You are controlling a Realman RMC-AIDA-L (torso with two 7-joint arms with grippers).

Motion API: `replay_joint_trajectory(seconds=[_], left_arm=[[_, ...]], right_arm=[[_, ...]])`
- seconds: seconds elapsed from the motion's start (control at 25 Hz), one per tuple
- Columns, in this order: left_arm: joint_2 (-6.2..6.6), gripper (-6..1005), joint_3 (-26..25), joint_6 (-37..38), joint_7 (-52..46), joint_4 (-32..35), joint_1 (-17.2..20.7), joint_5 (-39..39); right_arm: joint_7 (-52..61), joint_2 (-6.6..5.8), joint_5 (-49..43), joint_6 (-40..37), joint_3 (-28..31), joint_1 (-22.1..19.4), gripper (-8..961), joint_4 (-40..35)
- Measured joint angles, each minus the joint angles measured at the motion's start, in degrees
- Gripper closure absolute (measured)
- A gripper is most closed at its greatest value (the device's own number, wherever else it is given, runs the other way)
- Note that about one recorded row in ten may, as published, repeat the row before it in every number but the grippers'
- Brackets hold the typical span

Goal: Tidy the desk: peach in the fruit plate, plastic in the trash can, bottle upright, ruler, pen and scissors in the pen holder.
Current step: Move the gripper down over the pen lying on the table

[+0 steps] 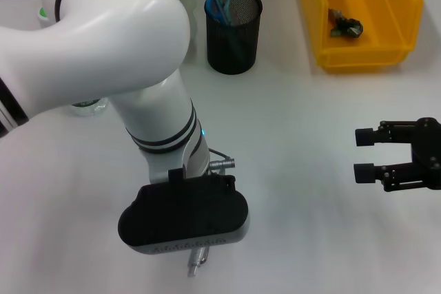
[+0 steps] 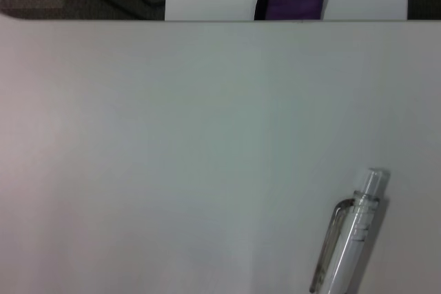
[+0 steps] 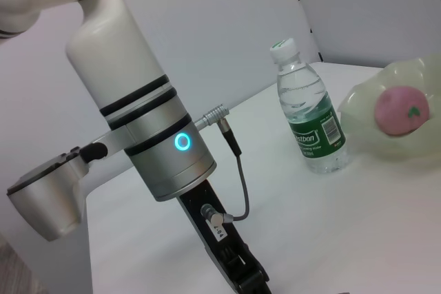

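At the table's (image 1: 303, 135) far edge the pen holder (image 1: 234, 31) stands left of the trash bin (image 1: 358, 15), the bottle (image 3: 306, 108) upright beside the plate (image 3: 403, 111) holding the peach (image 3: 398, 110) far left, the pen (image 1: 197, 261) near.

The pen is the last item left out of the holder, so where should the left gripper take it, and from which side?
Grip the pen mid-barrel, below its clip, coming straight down from above: it lies flat on the desk, so fingers should close across its narrow width.

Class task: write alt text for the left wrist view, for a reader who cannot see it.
A clear plastic click pen lies on a plain white desk, near one corner of the picture. Nothing touches it, and no end effector shows.
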Motion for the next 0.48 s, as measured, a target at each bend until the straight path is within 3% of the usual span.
replay_joint_trajectory(seconds=[0.2, 0.48], left_arm=[[0.00, 644, 0.1, -0.1, -0.1, -0.1, 0.0, -0.1], [0.00, 734, 0.3, 0.0, -0.1, -0.1, -0.4, -0.2]], right_arm=[[-0.1, 0.00, 0.0, 0.0, 0.0, 0.1, 151, 0.0], [-0.2, 0.00, 0.6, -0.3, 0.0, 0.3, 151, -0.1]])
